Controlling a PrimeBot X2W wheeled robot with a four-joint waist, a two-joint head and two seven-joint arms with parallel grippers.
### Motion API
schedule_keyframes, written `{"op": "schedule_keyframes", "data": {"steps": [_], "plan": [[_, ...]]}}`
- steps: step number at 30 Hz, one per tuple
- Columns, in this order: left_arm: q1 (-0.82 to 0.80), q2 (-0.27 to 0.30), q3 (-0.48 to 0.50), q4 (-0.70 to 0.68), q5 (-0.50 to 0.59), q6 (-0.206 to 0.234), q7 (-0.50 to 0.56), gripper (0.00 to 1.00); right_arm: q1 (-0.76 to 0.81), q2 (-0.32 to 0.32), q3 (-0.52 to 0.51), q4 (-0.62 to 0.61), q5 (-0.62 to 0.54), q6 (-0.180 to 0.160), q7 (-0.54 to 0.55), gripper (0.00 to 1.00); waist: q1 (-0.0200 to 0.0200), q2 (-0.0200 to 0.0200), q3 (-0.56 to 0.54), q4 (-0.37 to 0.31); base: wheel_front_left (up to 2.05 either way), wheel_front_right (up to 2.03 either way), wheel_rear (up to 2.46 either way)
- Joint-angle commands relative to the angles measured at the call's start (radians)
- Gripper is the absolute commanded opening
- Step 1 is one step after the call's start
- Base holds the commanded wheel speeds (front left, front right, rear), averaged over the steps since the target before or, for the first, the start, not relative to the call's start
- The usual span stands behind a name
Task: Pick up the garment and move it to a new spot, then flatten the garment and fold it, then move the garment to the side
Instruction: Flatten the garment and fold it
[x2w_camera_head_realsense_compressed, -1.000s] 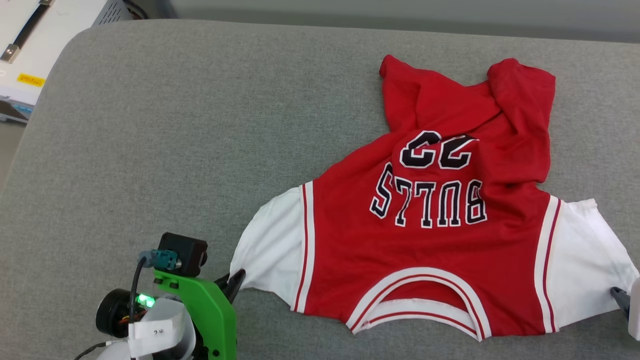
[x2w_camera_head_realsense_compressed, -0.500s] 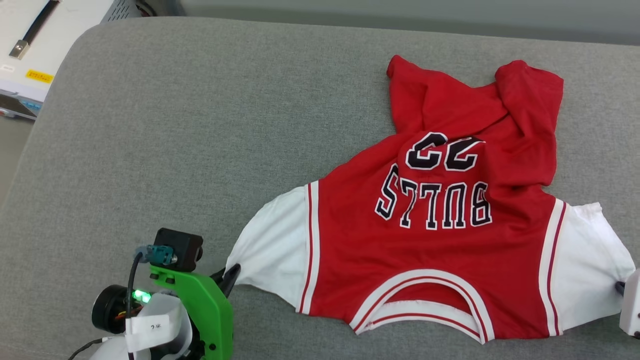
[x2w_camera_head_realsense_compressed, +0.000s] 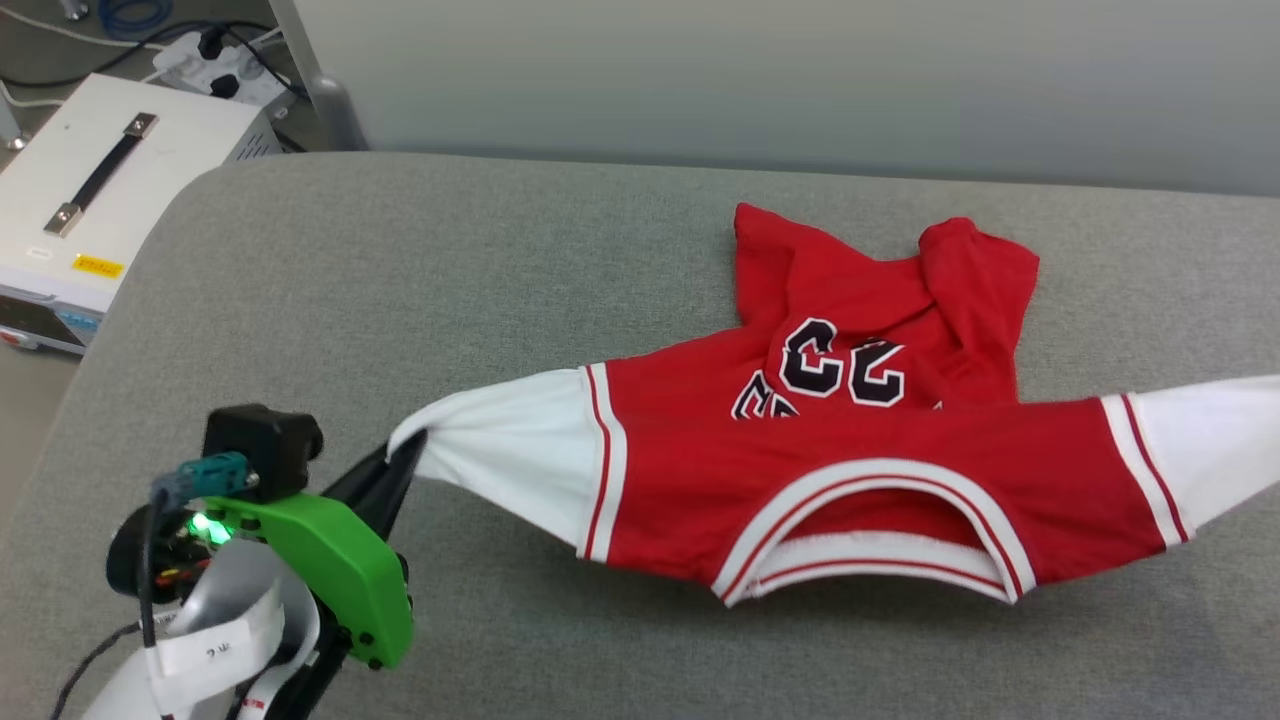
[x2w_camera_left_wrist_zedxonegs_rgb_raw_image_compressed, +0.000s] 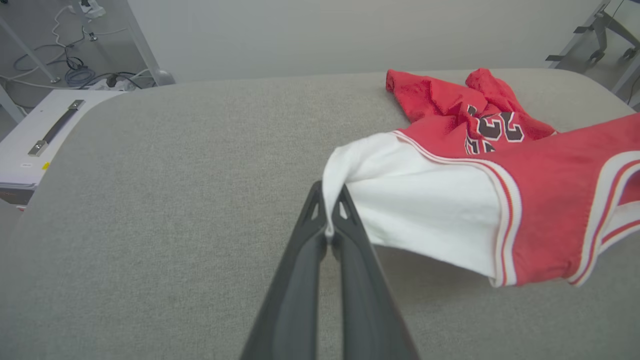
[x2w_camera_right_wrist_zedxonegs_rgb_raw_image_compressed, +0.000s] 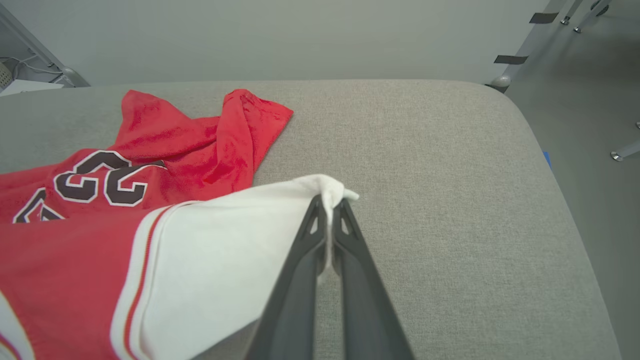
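Note:
The garment (x2w_camera_head_realsense_compressed: 860, 470), a red jersey with white sleeves and black lettering, hangs stretched by its two sleeves above the grey padded table (x2w_camera_head_realsense_compressed: 500, 260). Its collar end is lifted while its hem end rests bunched on the table further back. My left gripper (x2w_camera_head_realsense_compressed: 405, 455) is shut on the tip of one white sleeve (x2w_camera_left_wrist_zedxonegs_rgb_raw_image_compressed: 400, 195); the left wrist view shows the cloth pinched between the fingertips (x2w_camera_left_wrist_zedxonegs_rgb_raw_image_compressed: 329, 210). In the right wrist view my right gripper (x2w_camera_right_wrist_zedxonegs_rgb_raw_image_compressed: 329, 207) is shut on the other white sleeve (x2w_camera_right_wrist_zedxonegs_rgb_raw_image_compressed: 240, 240). That sleeve runs off the head view's right edge.
A white equipment box (x2w_camera_head_realsense_compressed: 100, 210) with a black handle stands on the floor beyond the table's left corner, with cables (x2w_camera_left_wrist_zedxonegs_rgb_raw_image_compressed: 75, 75) behind it. Metal stand legs (x2w_camera_right_wrist_zedxonegs_rgb_raw_image_compressed: 555, 20) stand on the floor past the right end. A plain grey wall lies behind the table.
My right gripper has shut on the right sleeve. Both grippers have risen, lifting the collar end so the jersey hangs taut between them. The head camera has tilted up.

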Motion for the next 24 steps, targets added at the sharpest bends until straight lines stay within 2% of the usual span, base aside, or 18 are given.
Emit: {"op": "schedule_keyframes", "data": {"steps": [1,8,19,24], "plan": [[-0.035,0.011,0.02,-0.011,0.008,0.007,-0.018,0.0,-0.035,-0.014,-0.011,-0.025,0.015,-0.001,-0.002,0.0,0.0,0.0,-0.054,-0.025,0.0,0.0,0.0],[-0.145,0.025,0.092,-0.06,0.004,0.006,-0.055,0.0,-0.2,-0.069,-0.024,-0.093,0.05,-0.001,-0.011,0.0,0.0,0.0,-0.102,-0.045,0.0,0.0,0.0],[-0.371,0.066,0.16,-0.072,-0.009,-0.015,-0.031,0.0,-0.434,-0.113,0.038,-0.04,0.03,-0.001,-0.051,0.0,0.0,0.0,-0.09,-0.07,0.0,0.0,0.0],[-0.475,0.094,0.164,-0.022,-0.049,-0.07,0.002,0.0,-0.543,-0.119,0.075,0.008,0.005,-0.001,-0.067,0.0,0.0,0.0,-0.031,-0.074,0.0,0.0,0.0]]}}
